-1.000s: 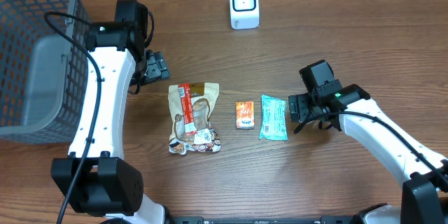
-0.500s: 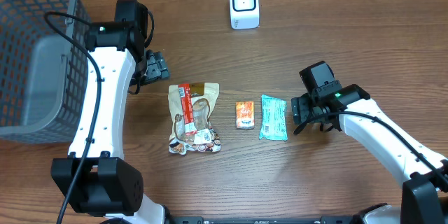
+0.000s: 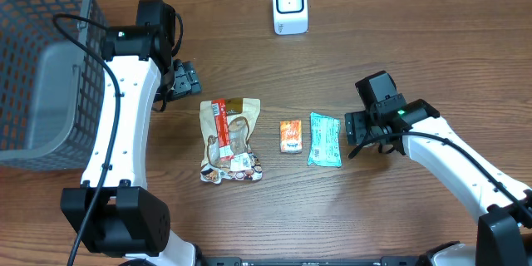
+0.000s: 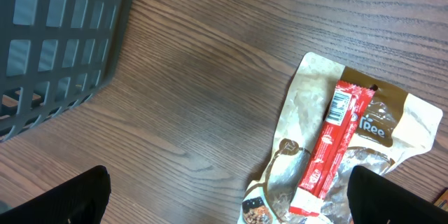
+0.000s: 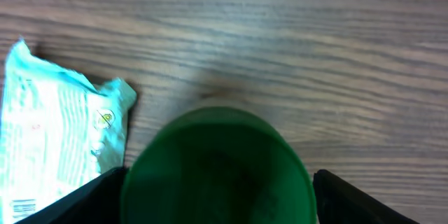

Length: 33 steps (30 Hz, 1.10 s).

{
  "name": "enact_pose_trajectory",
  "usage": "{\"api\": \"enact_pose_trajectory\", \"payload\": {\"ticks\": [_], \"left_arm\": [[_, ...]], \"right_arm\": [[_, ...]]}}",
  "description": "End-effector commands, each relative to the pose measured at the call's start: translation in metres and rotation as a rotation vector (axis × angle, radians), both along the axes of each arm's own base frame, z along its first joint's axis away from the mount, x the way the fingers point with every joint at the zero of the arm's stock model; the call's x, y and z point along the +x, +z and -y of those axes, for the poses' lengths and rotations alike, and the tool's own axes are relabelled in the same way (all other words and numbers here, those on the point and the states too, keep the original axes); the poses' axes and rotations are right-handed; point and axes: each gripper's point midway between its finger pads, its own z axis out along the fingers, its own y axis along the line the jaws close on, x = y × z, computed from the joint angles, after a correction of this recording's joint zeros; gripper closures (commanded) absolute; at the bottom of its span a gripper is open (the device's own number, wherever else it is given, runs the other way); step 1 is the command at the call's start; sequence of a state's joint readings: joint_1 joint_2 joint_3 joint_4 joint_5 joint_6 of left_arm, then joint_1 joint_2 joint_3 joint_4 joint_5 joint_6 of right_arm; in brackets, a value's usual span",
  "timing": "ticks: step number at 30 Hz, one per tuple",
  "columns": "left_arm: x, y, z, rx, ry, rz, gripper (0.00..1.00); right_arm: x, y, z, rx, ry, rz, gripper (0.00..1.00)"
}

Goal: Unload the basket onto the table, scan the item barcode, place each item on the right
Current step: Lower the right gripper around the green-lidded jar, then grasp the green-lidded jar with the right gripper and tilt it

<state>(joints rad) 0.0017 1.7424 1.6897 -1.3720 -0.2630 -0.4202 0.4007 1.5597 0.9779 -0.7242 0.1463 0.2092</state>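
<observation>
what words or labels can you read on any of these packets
"Ree": white letters on the brown pouch, cut off by the red stick pack lying across it, so probably part of a longer word.
Red stick pack: barcode and white print, too blurred to read.
Teal packet: small print and a barcode, too small to read.
Orange packet: print too small to read.

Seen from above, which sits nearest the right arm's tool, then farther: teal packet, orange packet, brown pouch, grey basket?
1. Teal packet, beside the right tool.
2. Orange packet, next leftward.
3. Brown pouch, farther left.
4. Grey basket, far left.
</observation>
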Motion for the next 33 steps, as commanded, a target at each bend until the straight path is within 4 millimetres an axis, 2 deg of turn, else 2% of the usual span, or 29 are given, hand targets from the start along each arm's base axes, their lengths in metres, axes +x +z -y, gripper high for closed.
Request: {"api": "enact_pose_trajectory", "payload": {"ticks": [1, 4, 7, 21, 22, 26, 33], "left_arm": [[0.004, 0.006, 0.000, 0.004, 0.016, 0.024, 0.00], [0.004, 0.006, 0.000, 0.004, 0.016, 0.024, 0.00], [0.004, 0.006, 0.000, 0.004, 0.017, 0.024, 0.00], [0.004, 0.006, 0.000, 0.004, 0.017, 0.024, 0.00], [0.004, 0.006, 0.000, 0.004, 0.017, 0.024, 0.00], [0.004, 0.006, 0.000, 0.004, 0.016, 0.024, 0.00], [0.004, 0.006, 0.000, 0.004, 0.016, 0.024, 0.00]], "right_arm": [[0.005, 0.006, -0.013, 0.060, 0.020, 0.005, 0.20], [0.004, 0.006, -0.015, 0.071, 0.025, -0.002, 0.33], [0.000, 0.005, -0.014, 0.064, 0.024, -0.016, 0.37], [-0.047, -0.007, 0.006, -0.010, 0.006, -0.216, 0.37], [-0.049, -0.007, 0.006, -0.009, 0.006, -0.225, 0.37], [-0.052, -0.007, 0.003, 0.008, -0.008, -0.237, 0.22], [-0.035, -0.005, 0.002, 0.009, -0.011, -0.167, 0.12]]}}
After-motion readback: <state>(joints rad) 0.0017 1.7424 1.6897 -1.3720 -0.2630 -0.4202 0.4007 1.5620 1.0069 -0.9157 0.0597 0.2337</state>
